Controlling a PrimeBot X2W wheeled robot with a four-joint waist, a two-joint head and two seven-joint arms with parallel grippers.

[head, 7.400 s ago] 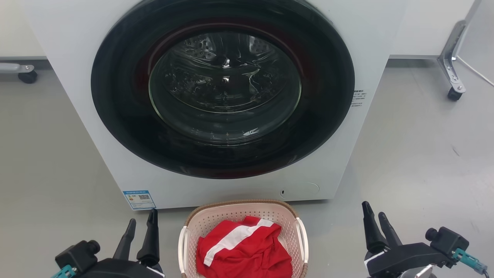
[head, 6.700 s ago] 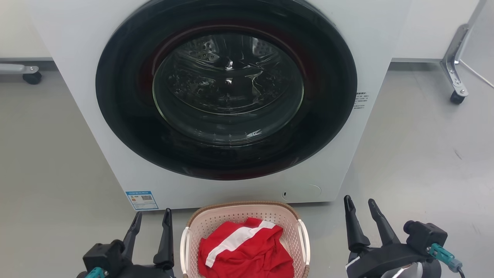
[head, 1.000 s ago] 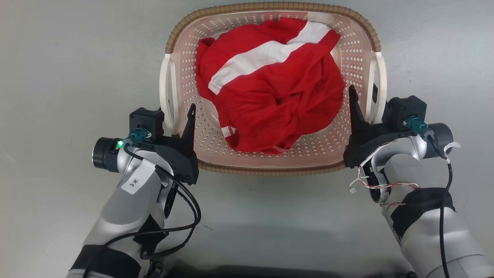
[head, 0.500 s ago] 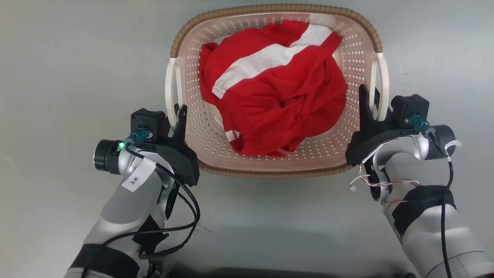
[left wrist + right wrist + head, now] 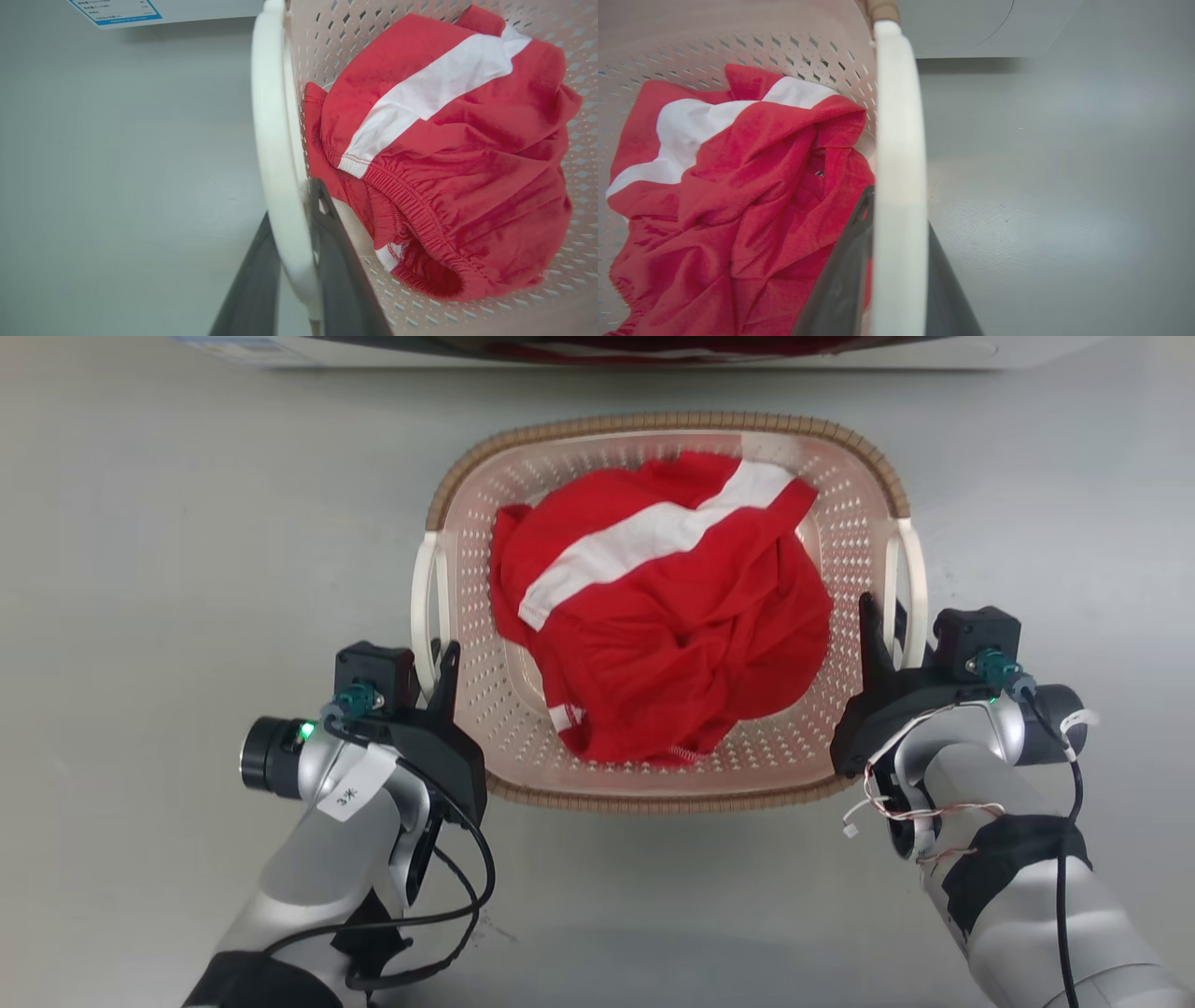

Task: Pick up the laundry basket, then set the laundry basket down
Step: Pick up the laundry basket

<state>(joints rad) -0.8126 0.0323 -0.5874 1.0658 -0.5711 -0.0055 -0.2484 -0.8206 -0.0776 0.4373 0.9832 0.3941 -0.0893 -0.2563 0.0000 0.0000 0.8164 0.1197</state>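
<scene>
Left wrist view puts your left pincer [image 5: 293, 205] narrowed onto the left handle [image 5: 273, 140] of the laundry basket [image 5: 653, 425], one dark finger outside the white bar and one inside, against the perforated wall. In the right wrist view your right pincer [image 5: 899, 210] grips the right handle [image 5: 896, 116] in the same way. Both look closed until they touch the bar, near its end closest to you. The basket sits between your two arms on the grey floor [image 5: 140, 569], or just above it; you cannot tell from these views whether it has left the ground. Expect a light load. The thin, holed plastic will probably flex, and the smooth, rounded handles could slide through the fingers if one arm rises ahead of the other, so keep the arms level. The red garment [image 5: 672, 625] with a white stripe is soft and heaped in the middle, so it should shift little. The far brown rim lies near the foot of the washing machine [image 5: 597, 350], which leaves little room forward. The floor is open to both sides and back toward you, so that is your space for setting the basket down.
</scene>
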